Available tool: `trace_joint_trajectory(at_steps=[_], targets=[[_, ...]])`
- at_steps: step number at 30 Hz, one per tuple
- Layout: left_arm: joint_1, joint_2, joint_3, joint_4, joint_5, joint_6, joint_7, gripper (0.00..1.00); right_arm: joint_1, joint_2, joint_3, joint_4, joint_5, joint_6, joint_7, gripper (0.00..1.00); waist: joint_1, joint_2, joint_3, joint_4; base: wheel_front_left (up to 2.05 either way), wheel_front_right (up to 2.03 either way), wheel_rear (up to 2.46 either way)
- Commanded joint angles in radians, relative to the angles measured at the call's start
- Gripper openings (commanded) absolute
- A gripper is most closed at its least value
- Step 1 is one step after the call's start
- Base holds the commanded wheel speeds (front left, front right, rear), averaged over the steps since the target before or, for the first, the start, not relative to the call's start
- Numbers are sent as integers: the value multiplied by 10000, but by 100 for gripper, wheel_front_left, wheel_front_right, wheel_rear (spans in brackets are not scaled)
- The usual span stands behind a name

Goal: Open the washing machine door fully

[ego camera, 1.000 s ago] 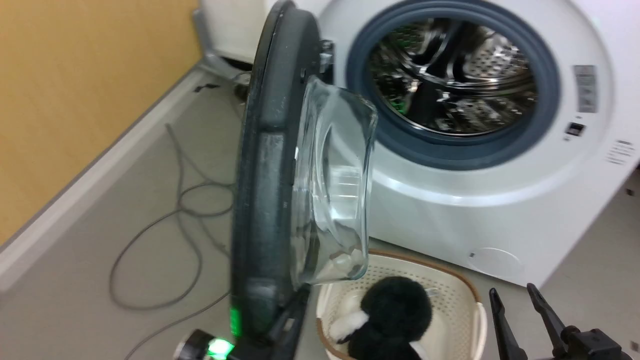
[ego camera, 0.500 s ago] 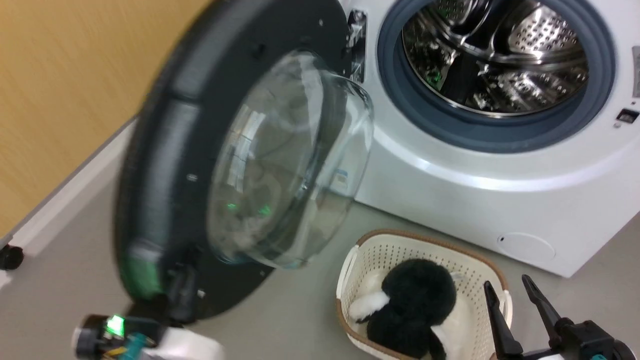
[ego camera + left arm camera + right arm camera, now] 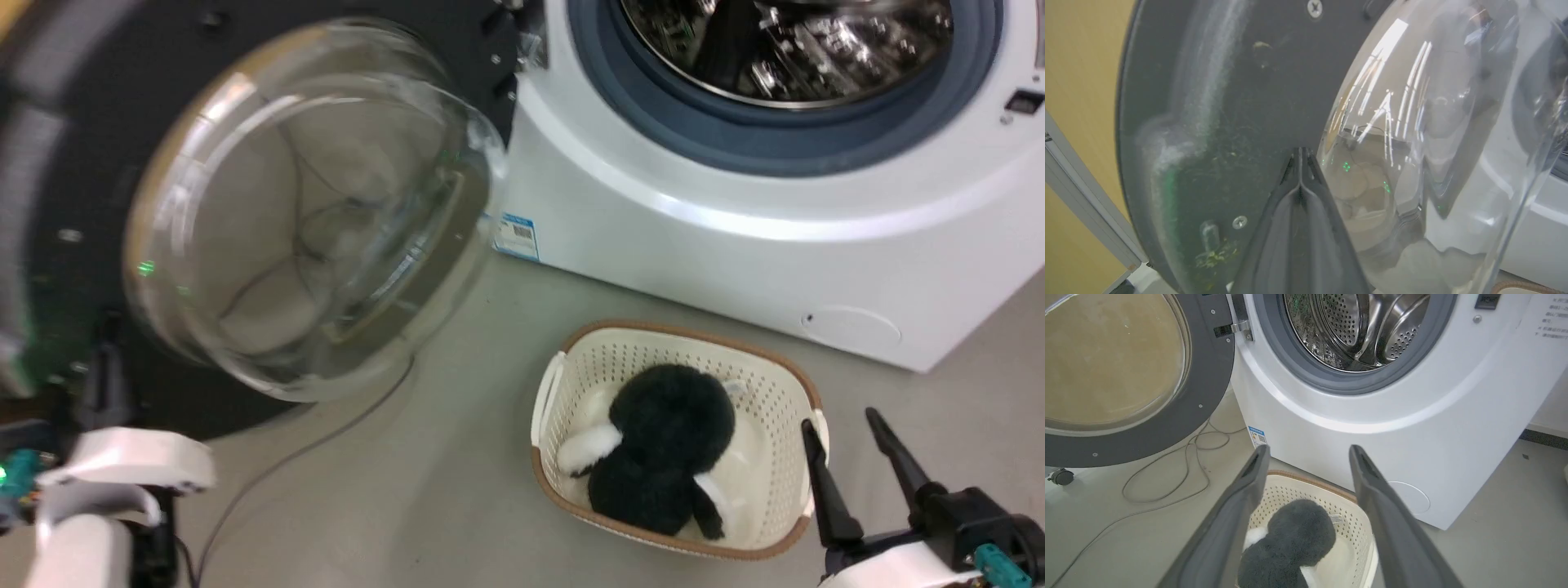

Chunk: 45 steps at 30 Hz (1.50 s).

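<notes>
Bright, even light. Head view smears with motion blur, worst at left; white glare streaks cross the washing machine door [image 3: 1331, 102] glass; right wrist view is crisp.

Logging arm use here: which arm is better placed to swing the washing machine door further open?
Left, probably. The left gripper, fingers shut, points right at the washing machine door, at its black inner face. The right gripper hangs open by the basket, well away from the door.
</notes>
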Motion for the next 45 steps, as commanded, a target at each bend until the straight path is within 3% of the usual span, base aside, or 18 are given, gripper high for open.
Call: trace_joint_trajectory(at_steps=[1, 12, 29, 37, 45], targets=[[-170, 88, 116, 87, -41, 55, -44, 0, -151, -46, -28, -48, -82, 6, -44, 100, 0, 0, 176, -134, 0, 0, 0], [-1660, 538, 1800, 1905, -894, -412, -44, 0, -511, -267, -102, -163, -123, 6, -44, 100, 0, 0, 895, -328, 0, 0, 0], [-4529, 2046, 2436, 5626, -1178, -1283, -44, 0, -793, -516, -243, -278, -177, 6, -44, 100, 0, 0, 1606, -741, 0, 0, 0], [-4331, 1983, 2646, 5721, -838, -1577, -44, 0, -685, -376, -335, -252, -148, 6, -44, 100, 0, 0, 1338, -933, 0, 0, 0], [-2982, 1335, 3205, 4044, -238, -1924, -44, 0, -448, -208, -475, -315, -65, 6, -44, 100, 0, 0, 409, -1018, 0, 0, 0]])
